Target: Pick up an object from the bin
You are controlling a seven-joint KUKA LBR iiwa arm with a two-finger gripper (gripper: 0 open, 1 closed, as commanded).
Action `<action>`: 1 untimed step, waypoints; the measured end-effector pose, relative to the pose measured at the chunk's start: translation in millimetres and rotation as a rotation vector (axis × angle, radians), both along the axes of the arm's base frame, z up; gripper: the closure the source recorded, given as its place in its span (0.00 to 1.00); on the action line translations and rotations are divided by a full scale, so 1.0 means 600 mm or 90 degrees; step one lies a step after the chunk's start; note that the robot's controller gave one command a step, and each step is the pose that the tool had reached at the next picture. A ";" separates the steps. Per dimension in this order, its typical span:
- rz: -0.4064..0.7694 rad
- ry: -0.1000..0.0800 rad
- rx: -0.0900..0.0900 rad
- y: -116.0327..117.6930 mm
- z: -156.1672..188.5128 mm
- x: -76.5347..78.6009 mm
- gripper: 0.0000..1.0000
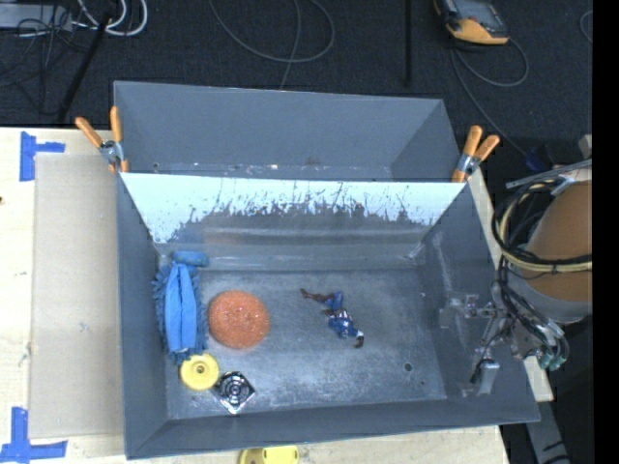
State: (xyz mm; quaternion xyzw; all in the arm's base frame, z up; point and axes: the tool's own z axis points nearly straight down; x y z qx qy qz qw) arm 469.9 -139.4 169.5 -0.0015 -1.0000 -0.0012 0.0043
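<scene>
Gripper (481, 356) by the bin's (290, 133) right wall
It hangs well apart from everything, maybe to leave the view clear; open or closed, I cannot tell. A small blue toy (340, 322) lies mid-floor, nearest; the orange ball (238, 319), blue brush (179, 309) and yellow disc (200, 372) sit left.

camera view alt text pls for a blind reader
The tool hangs at the right wall of the grey bin, away from the things: an orange ball, long blue thing, yellow disc and metal piece at left, a small blue toy mid-floor.
</scene>
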 end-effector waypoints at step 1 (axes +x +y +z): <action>0.003 -0.005 -0.001 0.001 0.007 0.003 0.00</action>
